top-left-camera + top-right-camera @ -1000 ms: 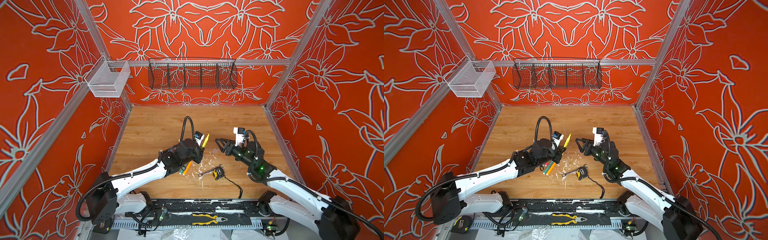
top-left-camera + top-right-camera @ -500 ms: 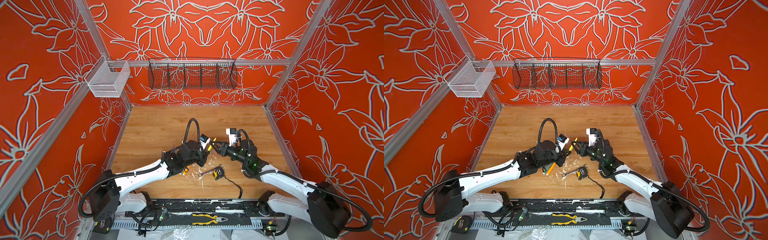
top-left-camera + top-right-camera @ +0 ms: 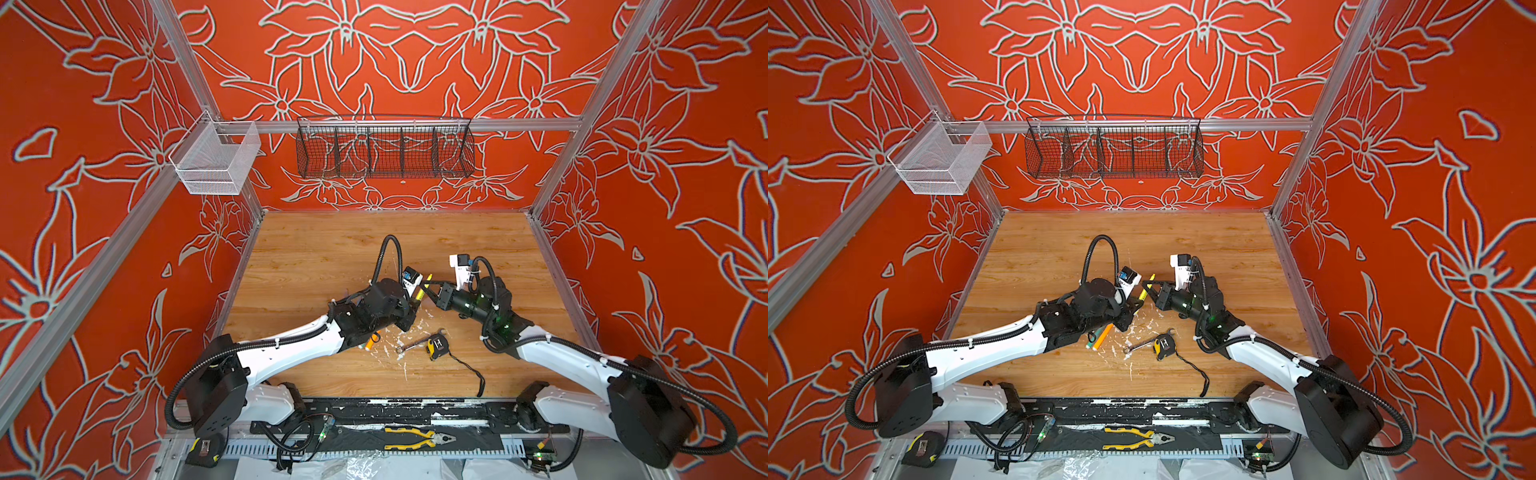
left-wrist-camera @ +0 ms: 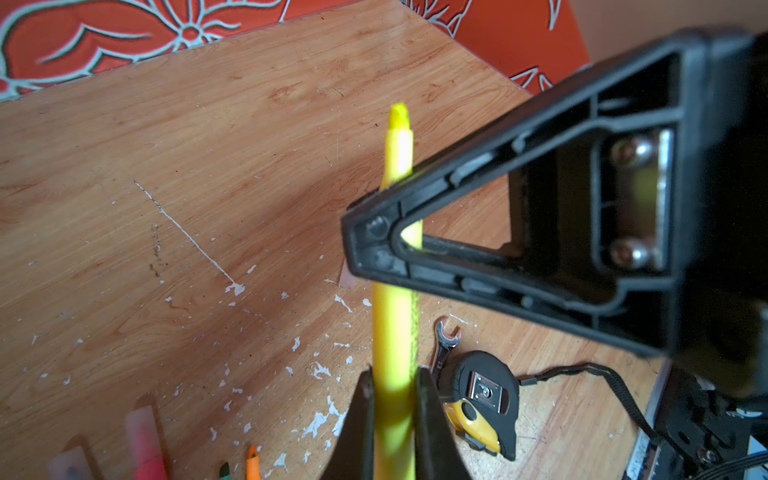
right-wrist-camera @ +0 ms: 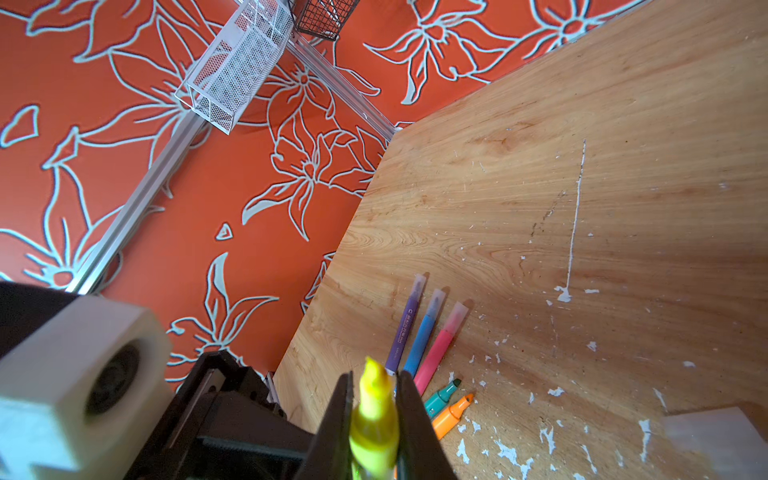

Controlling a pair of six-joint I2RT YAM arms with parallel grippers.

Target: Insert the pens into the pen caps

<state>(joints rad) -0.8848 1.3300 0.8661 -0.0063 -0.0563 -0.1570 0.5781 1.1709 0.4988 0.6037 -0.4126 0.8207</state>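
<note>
Clamping onto the yellow pen (image 5: 374, 419), the right gripper (image 5: 374, 376) has just finished its move. A second ago it stood well apart from its partner with its jaws spread. Now both jaws press the barrel just below the bare felt tip. The left gripper (image 4: 395, 374) is closed on the same pen further down the barrel, so the two claws hold one marker between them in the air above the table (image 3: 332, 249). I take this for a handover or a re-grip rather than a capping, since no cap sits on the yellow tip and neither claw carries one.

Further out, under the left arm, the purple pen (image 5: 405, 328), blue pen (image 5: 424, 336) and pink pen (image 5: 442, 345) lie side by side with whitish caps (image 5: 419, 282) on their ends. Just beside them the green pen (image 5: 442, 395) and orange pen (image 5: 451, 411) lie with their tips bare. So about half the job looks done. A pale translucent piece (image 5: 715, 432), blurred in the right wrist view, may be a loose cap, though I cannot be sure.

The wooden table is speckled with white paint flecks (image 5: 511, 449) and crossed by a long white scratch (image 5: 575, 216). A silver wrench (image 3: 415, 344) and a tape measure (image 3: 436, 345) with a black cord lie near the front. Around it stand orange walls (image 3: 124, 208) with white flower outlines, framed by aluminium rails (image 3: 374, 124). A white mesh basket (image 3: 216, 162) hangs at the left and a black wire basket (image 3: 384, 151) at the back. Pliers (image 3: 415, 436) rest on the front ledge.
</note>
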